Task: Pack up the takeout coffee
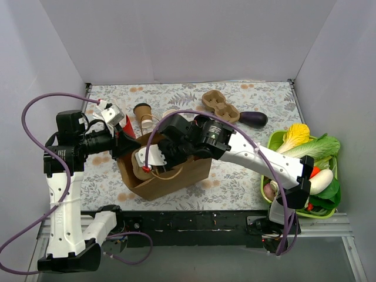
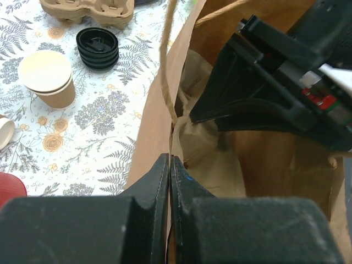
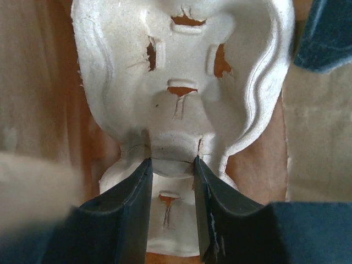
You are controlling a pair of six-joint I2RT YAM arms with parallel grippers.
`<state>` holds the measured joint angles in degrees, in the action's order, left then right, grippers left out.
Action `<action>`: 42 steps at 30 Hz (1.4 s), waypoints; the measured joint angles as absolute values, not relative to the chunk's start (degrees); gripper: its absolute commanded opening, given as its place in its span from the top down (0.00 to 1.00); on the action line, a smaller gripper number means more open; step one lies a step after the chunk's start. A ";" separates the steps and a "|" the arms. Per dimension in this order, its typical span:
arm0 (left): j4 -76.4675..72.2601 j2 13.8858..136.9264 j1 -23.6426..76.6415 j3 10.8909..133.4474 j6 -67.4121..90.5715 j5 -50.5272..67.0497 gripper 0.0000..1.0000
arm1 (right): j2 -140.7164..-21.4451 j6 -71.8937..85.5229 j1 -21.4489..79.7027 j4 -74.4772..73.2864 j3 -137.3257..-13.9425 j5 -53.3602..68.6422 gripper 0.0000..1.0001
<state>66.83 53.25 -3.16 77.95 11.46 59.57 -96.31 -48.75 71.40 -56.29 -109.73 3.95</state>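
— Where's the coffee cup (image 1: 147, 123)?
— On the worktop (image 1: 232, 185), just far of the bag (image 1: 176, 176). My left end effector (image 2: 169, 160) pinches the bag's rim, and my right end effector (image 3: 171, 164) grips a pulp carrier (image 3: 181, 66) inside.

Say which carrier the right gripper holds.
The carrier down in the bag, pinched at its centre by the right gripper; the other carrier lies free on the table behind the bag.
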 measured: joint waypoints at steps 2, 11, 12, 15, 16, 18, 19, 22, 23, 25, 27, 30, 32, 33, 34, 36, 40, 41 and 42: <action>66.81 53.10 -3.16 77.84 11.88 59.88 1.00 | -98.21 -48.80 71.55 -58.17 -112.09 3.31 0.99; 66.39 51.18 -3.16 76.29 14.00 60.38 1.00 | -102.89 -49.52 72.20 -66.87 -116.25 3.42 0.99; 66.41 51.05 -3.16 76.16 14.15 60.49 1.00 | -103.26 -49.52 72.20 -67.68 -116.29 3.44 0.99; 66.54 51.05 -3.16 75.75 14.20 60.90 1.00 | -104.66 -49.50 72.40 -69.76 -116.88 3.29 0.99; 66.83 51.16 -3.16 75.64 14.22 60.93 1.00 | -105.34 -49.50 72.40 -70.59 -117.36 3.18 0.99; 67.02 51.48 -3.16 75.44 14.17 60.95 1.00 | -106.48 -49.45 72.40 -71.57 -117.73 3.11 0.99; 67.09 51.66 -3.16 75.37 14.15 60.95 1.00 | -106.72 -49.43 72.40 -71.99 -117.73 3.09 0.99; 67.02 52.34 -3.16 75.37 14.17 61.21 0.97 | -106.96 -49.45 72.40 -73.03 -117.73 3.11 0.99; 66.89 52.60 -3.16 75.37 14.24 61.34 0.96 | -106.96 -49.45 72.40 -73.30 -117.71 3.11 0.99; 66.35 53.41 -3.16 75.37 14.48 61.63 0.91 | -106.96 -49.45 72.38 -73.52 -117.47 3.16 0.99; 65.47 54.52 -3.16 75.37 14.83 62.13 0.81 | -106.96 -49.47 72.23 -73.65 -117.01 3.18 0.99; 64.62 56.34 -3.16 75.37 15.33 62.63 0.65 | -106.96 -49.47 71.66 -73.58 -115.35 3.33 0.99; 63.92 57.30 -3.16 75.35 15.66 62.98 0.59 | -107.00 -49.41 71.11 -73.67 -114.19 3.55 0.99; 63.53 57.58 -3.16 75.35 16.08 63.11 0.54 | -107.00 -49.36 70.72 -73.63 -113.69 3.57 0.99; 63.05 57.65 -3.16 75.33 16.38 63.18 0.52 | -107.00 -49.25 70.37 -73.69 -113.32 3.57 0.99; 61.78 57.56 -3.16 75.13 17.37 63.35 0.49 | -107.11 -49.01 69.69 -73.65 -112.62 3.57 0.99; 59.05 57.21 -3.16 74.26 19.46 63.42 0.45 | -107.46 -48.62 68.60 -73.67 -111.55 3.66 0.99; 58.35 57.21 -3.16 74.08 19.92 63.42 0.45 | -107.57 -48.60 68.29 -73.65 -111.18 3.92 0.99; 57.71 57.21 -3.14 73.89 20.40 63.42 0.44 | -107.63 -48.60 68.12 -73.63 -110.89 4.08 0.99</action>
